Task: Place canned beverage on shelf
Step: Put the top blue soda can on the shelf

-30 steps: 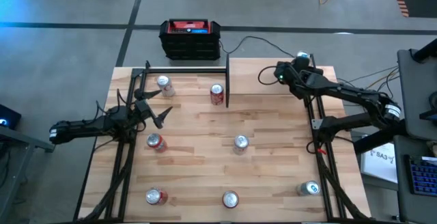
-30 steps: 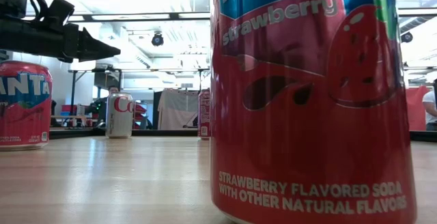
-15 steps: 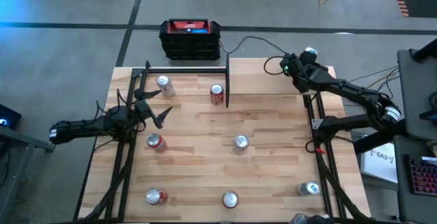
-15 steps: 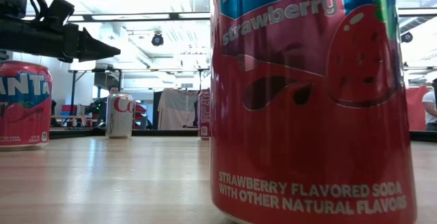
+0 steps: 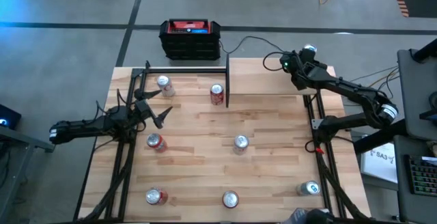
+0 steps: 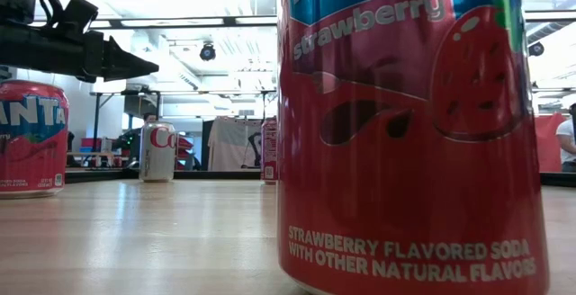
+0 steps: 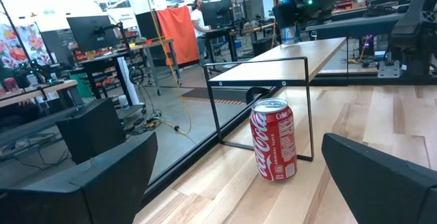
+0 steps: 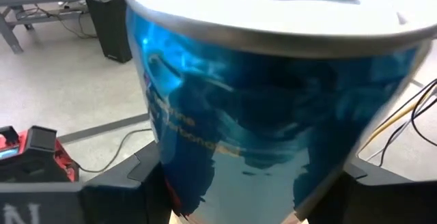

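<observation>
Right gripper (image 5: 305, 54) clamps a shiny blue can (image 8: 266, 108) with silver lid, lifted at the table's far right corner. Left gripper (image 5: 158, 108) spread wide, empty, facing the shelf (image 5: 186, 84): pale board on black posts, far right.

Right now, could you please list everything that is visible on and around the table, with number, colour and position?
shelf: one, pale wood on black posts, far right part of the table.
cans left of the shelf: two, red and silver, standing.
cans on the open table: five, standing; three mostly red, two silver-topped, spread over the middle and near edge.
blue can: one, held at the far right corner of the table.
black-and-red box: one, on the floor beyond the table.
person: one, far off at a desk.
left gripper: open, empty, at the left side facing the shelf.
right gripper: closed on the blue can.
</observation>
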Motion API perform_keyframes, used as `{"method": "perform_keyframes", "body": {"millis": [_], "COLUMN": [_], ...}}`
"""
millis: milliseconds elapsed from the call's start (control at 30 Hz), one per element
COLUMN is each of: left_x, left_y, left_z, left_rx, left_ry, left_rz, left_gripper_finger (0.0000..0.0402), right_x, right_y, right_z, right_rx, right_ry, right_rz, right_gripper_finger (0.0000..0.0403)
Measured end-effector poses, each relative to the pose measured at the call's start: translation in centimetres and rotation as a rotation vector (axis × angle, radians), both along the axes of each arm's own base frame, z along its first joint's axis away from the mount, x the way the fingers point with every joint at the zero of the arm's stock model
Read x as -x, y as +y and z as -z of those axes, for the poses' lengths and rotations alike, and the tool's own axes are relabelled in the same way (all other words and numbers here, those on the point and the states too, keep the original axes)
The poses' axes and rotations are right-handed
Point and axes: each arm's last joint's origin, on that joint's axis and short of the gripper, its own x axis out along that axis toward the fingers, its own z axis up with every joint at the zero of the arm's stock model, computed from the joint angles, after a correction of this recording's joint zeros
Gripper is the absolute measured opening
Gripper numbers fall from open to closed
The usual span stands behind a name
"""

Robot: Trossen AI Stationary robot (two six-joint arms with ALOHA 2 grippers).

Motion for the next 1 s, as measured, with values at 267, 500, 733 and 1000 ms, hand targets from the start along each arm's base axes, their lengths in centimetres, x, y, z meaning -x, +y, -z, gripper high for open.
{"method": "perform_keyframes", "body": {"millis": [267, 500, 733, 1000], "left_x": [0.0, 0.0, 0.0, 0.0], "left_y": [0.0, 0.0, 0.0, 0.0], "left_z": [0.0, 0.0, 0.0, 0.0], "left_rx": [0.000, 0.000, 0.000, 0.000], "left_ry": [0.000, 0.000, 0.000, 0.000], "left_rz": [0.000, 0.000, 0.000, 0.000], "left_gripper_finger": [0.0399, 0.0399, 0.0399, 0.0399], "right_x": [0.0, -0.3, -0.3, -0.4], "right_y": [0.0, -0.3, -0.3, 1.1], "right_z": [0.0, 0.3, 0.4, 0.8], "right_rx": [0.002, -0.002, -0.002, -0.030], "right_ry": [-0.003, 0.006, 0.000, -0.027], "right_rz": [0.002, 0.008, 0.009, 0.015], "right_gripper_finger": [0.0248, 0.0282, 0.0300, 0.0312]}}
